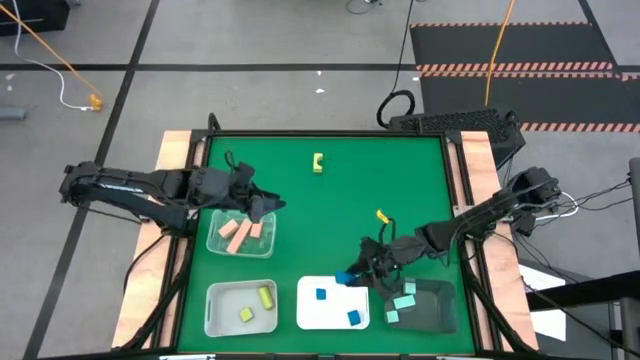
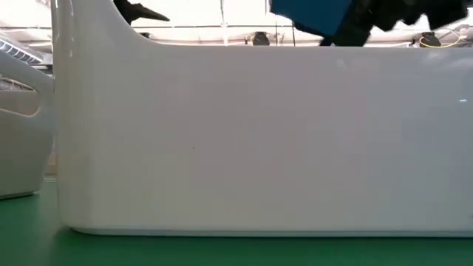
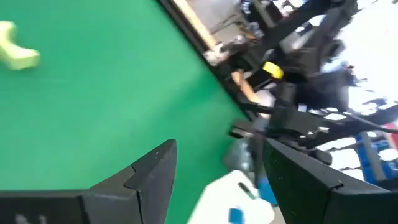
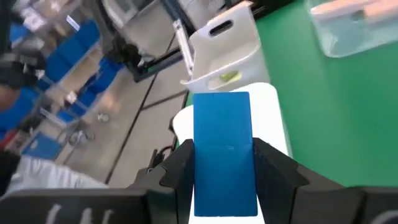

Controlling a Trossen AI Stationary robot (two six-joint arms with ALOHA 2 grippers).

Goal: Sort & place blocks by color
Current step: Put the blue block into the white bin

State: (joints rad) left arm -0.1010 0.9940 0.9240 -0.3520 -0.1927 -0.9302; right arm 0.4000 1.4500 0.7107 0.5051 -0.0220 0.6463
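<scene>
Blue bar held over the white tray

Right gripper [image 1: 350, 274] hung above the far right corner of the white tray [image 1: 312, 310], its fingers pinching a blue bar [image 4: 222, 152] by its long sides. Two blue blocks [image 1: 321, 295] already lay in that tray. Left gripper [image 1: 268, 206] hovered over the clear tray [image 1: 215, 240] holding the salmon-pink blocks [image 1: 240, 234], its fingers spread and holding nothing. Two yellow-green blocks [image 1: 266, 297] sat in the light grey tray [image 1: 212, 300], and pale mint blocks [image 1: 404, 300] lay in the dark tray [image 1: 445, 312]. One yellow-green block [image 1: 318, 163] rested alone on the green table [image 1: 330, 220], well apart from the trays, toward the far edge.
</scene>
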